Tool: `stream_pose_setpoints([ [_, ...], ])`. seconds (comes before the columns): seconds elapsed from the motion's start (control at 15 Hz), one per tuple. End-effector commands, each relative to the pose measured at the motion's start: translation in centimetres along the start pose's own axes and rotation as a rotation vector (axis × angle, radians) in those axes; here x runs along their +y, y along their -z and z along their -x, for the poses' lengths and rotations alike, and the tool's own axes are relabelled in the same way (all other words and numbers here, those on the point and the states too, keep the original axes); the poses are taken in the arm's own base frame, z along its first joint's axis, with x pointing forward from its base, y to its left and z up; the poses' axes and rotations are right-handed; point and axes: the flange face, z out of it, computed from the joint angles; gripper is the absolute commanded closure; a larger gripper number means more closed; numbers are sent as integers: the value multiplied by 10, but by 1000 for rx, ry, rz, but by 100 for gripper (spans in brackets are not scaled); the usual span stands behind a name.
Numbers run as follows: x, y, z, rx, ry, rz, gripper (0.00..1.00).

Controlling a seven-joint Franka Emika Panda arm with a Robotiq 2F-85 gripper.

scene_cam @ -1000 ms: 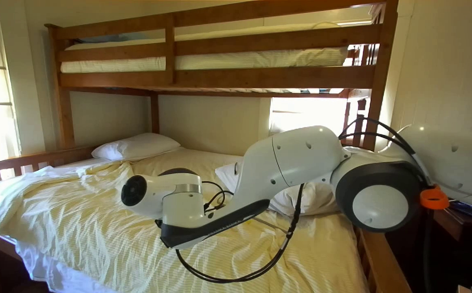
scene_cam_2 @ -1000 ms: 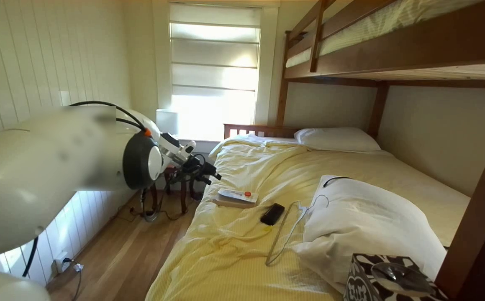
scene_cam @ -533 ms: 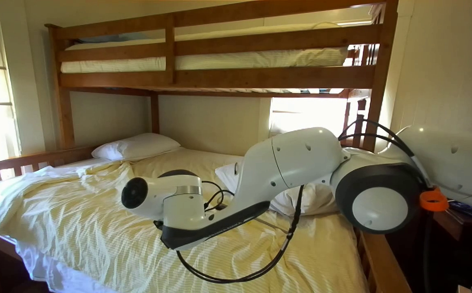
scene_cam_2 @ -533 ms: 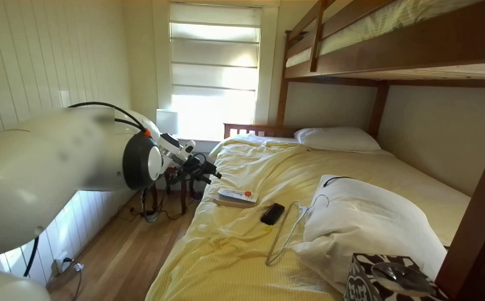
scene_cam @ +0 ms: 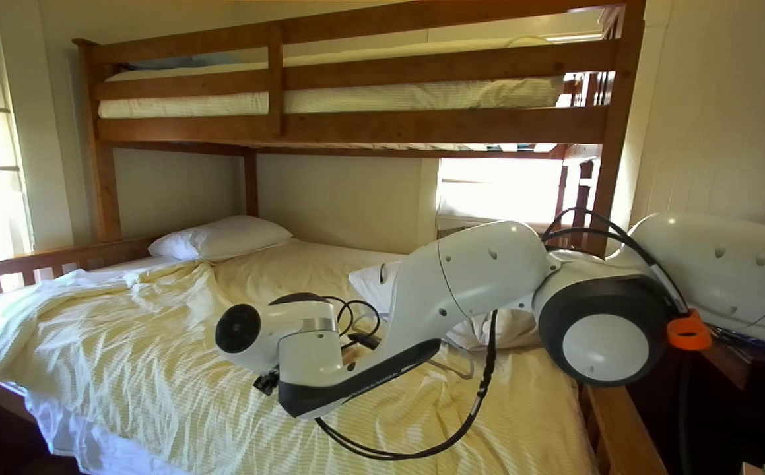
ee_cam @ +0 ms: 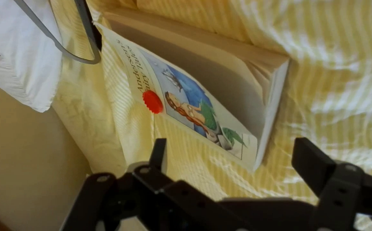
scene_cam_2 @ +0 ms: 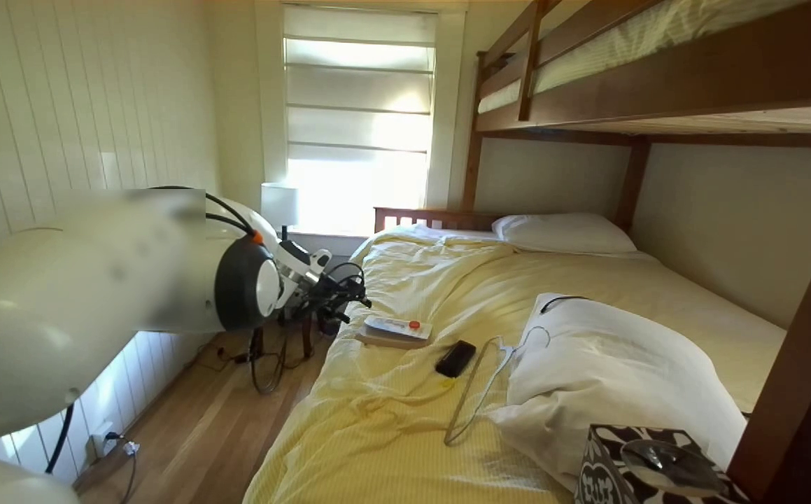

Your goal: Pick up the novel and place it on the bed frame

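Both jaws of your gripper (ee_cam: 232, 151) stand wide apart and hold nothing. The novel (ee_cam: 189, 109) lies ahead of them on the yellow bedding (ee_cam: 336, 83), close to that long edge of the bed (scene_cam_2: 328, 434) which borders the floor (scene_cam_2: 202, 420); it is not yet lifted toward the bed frame (scene_cam: 441, 125).

From here, please watch first the front cover: it gapes from the pages, so if you close too high, you may catch only this loose sheet, and the novel could bend or slip away. Near that edge, such a slip could end on the floor. In the wrist view, the novel lies slanted to your jaws; without some turning, one jaw will probably press on a corner and push it instead of gripping. The bedding looks soft and has many folds; therefore, if you descend too far, you may pinch its cloth together with paper. A small red cap (ee_cam: 152, 101) rests on the cover and will likely fall when the novel tilts. In an exterior view, a black phone-like thing (scene_cam_2: 455, 359) lies near, toward the hanger (scene_cam_2: 509, 348); a wide movement to that side could touch it.

The novel looks like a paperback. Its pale cover shows a red-haired mermaid with green tail; the title, partly under the red cap, seems to say fairy tales. The pages are beige, some curled at one end.
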Motion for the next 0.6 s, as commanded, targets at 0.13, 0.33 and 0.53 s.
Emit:
stream_pose_setpoints([
  [0.13, 0, -32, 14, -28, 110, -11, 0],
  [0.33, -15, -36, 20, -18, 77, -47, 0],
  [0.53, -22, -31, 18, 3, 36, -65, 0],
])
